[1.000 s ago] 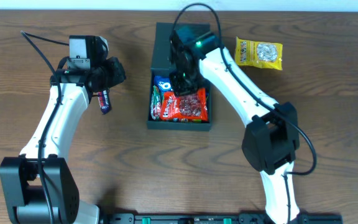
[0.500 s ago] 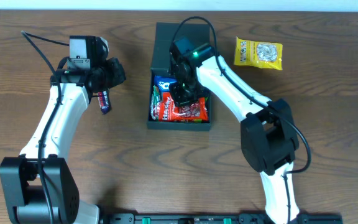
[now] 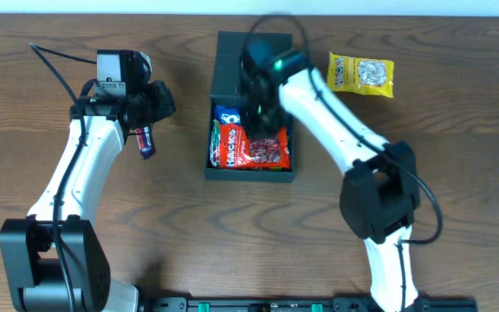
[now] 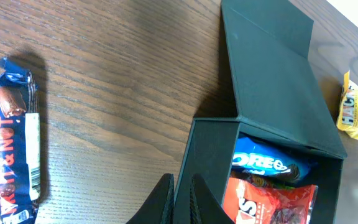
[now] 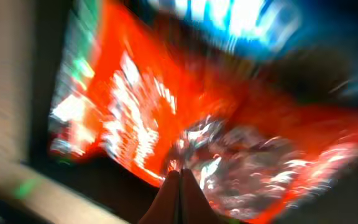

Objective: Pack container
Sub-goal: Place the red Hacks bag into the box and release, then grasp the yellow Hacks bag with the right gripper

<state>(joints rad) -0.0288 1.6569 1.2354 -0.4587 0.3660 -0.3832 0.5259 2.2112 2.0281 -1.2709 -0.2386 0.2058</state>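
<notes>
Overhead view: the dark teal-green, matte, square rigid container (image 3: 249,173) sits mid-desk between the 2 arms. Its hinged flap lid (image 3: 230,65) is open on the far side. Inside lie a red crinkly snack bag (image 3: 254,149), a blue biscuit pack (image 3: 226,115) and a thin green packet (image 3: 216,139) against the left wall. The right arm (image 3: 336,130) reaches over the box, and the right jaws are over the contents, blurred. The left arm (image 3: 76,169) waits well to the left. A dark-wrapped chocolate bar (image 3: 145,140) lies on the brown wooden desk (image 3: 457,156) just beside its wrist. A yellow snack packet (image 3: 361,74) lies right of the lid, apart from it.

Left wrist view: the left jaws are narrow, nearly closed, and hold nothing. They show against the container's left wall, with bare desk between that wall and the chocolate bar.

Right wrist view: the blur is heavy. The right jaws are pressed together on nothing I can see, tips over the red bag; whether they touch it cannot be told.

The step looks like settling the red bag flat. It is best done by pushing gently on the bag's middle with closed tips, then rising straight up so the 4 walls are not caught. The bag should sit below the rim, or the lid will not close. There is wide free desk on both sides for fetching the 2 items outside the container.
</notes>
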